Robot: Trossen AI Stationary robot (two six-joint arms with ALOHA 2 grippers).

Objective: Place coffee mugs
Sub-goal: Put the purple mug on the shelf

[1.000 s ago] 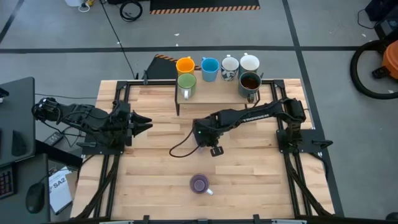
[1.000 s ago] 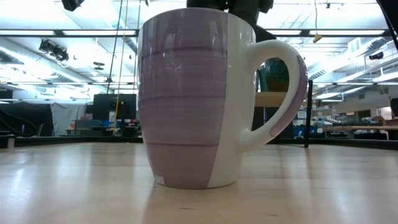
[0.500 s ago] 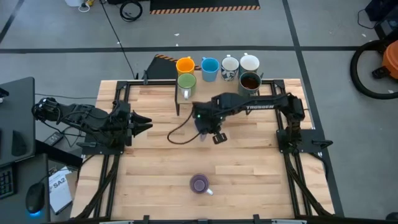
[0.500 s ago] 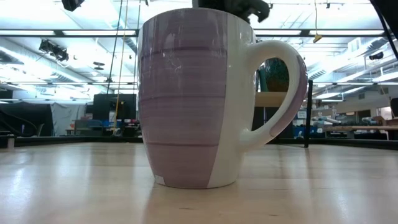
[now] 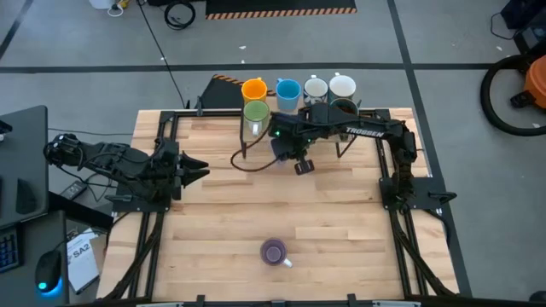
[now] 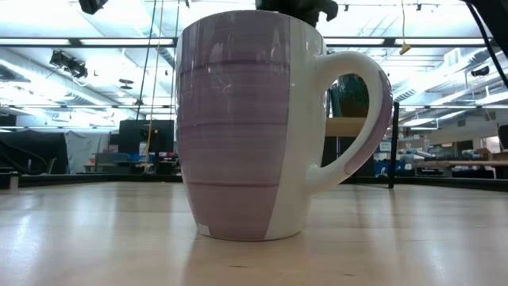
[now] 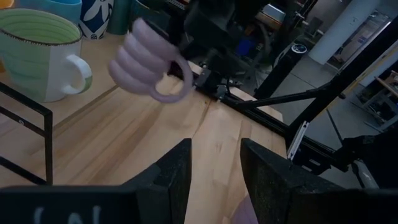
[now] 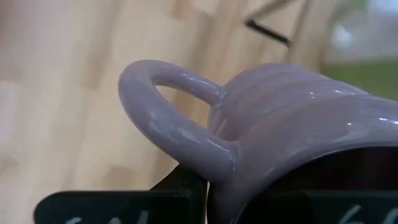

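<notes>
My right gripper (image 5: pixel 288 152) is shut on a lilac ribbed mug (image 7: pixel 140 62) and hangs over the table's far middle, just before the raised shelf (image 5: pixel 290 128). On the shelf stand a green (image 5: pixel 256 114), an orange (image 5: pixel 254 89), a blue (image 5: pixel 287 93), two white (image 5: pixel 316 89) and a dark mug (image 5: pixel 345 109). A second lilac mug (image 5: pixel 274 252) stands upright on its base near the table's front edge. At the table's left my left gripper (image 5: pixel 194 169) waits open with nothing between its fingers. My right gripper holds the lilac mug at its rim next to the handle (image 8: pixel 177 127). One dark finger (image 8: pixel 186 186) shows outside the wall under the handle's root; the other shows inside the mug's mouth. The fingers come from above, pointing steeply down. The mug hangs tilted, clear of the table.
The shelf's black frame legs (image 5: pixel 245 141) stand on the far part of the table. A black cable (image 5: pixel 247 166) loops down from the right arm. The arms' black base frames run along the table's left (image 5: pixel 158 183) and right (image 5: pixel 401 183) edges.
My right gripper has risen and gone toward the table's far edge, up to the shelf, tipping a little as it went. The lilac mug went with it, lifted clear of the table. The near lilac mug kept still.
</notes>
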